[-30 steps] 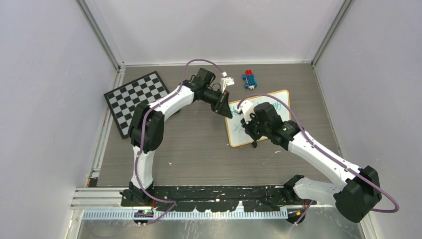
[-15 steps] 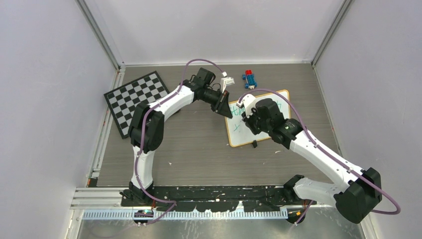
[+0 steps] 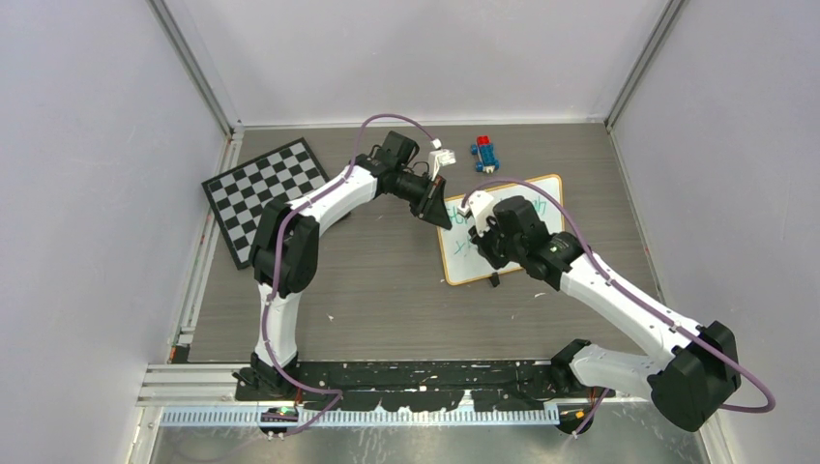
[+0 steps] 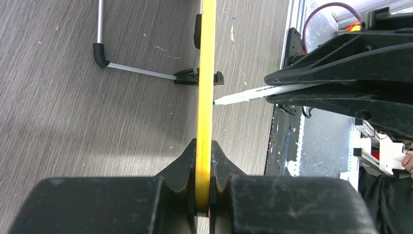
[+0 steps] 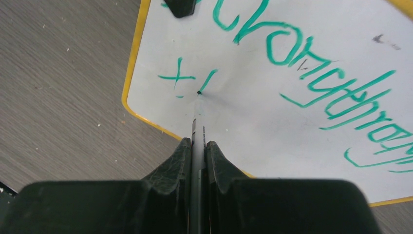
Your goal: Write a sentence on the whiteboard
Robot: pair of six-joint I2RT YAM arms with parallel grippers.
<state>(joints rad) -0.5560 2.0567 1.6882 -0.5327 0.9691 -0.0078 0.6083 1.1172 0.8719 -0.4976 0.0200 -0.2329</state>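
The whiteboard (image 3: 530, 198) with a thin yellow-tan frame lies at the right middle of the table. My left gripper (image 3: 437, 210) is shut on its left edge, and the left wrist view shows the frame edge-on (image 4: 207, 73) between the jaws. My right gripper (image 3: 483, 237) is shut on a marker (image 5: 197, 122), whose tip touches the board (image 5: 292, 126) at the lower end of a short green stroke. The sentence's first line (image 5: 311, 68) reads roughly "Strong through". Its second line (image 5: 187, 78) shows a "t" and one stroke. The marker also shows in the left wrist view (image 4: 243, 95).
A black-and-white checkerboard (image 3: 263, 193) lies at the back left. Blue and red toy blocks (image 3: 486, 153) sit behind the whiteboard. A wire stand leg (image 4: 141, 72) shows beside the board, and a black clip (image 5: 180, 6) is on its edge.
My right gripper shifted up across the board with the marker, then came back down a little to the second line. The left arm has not moved.
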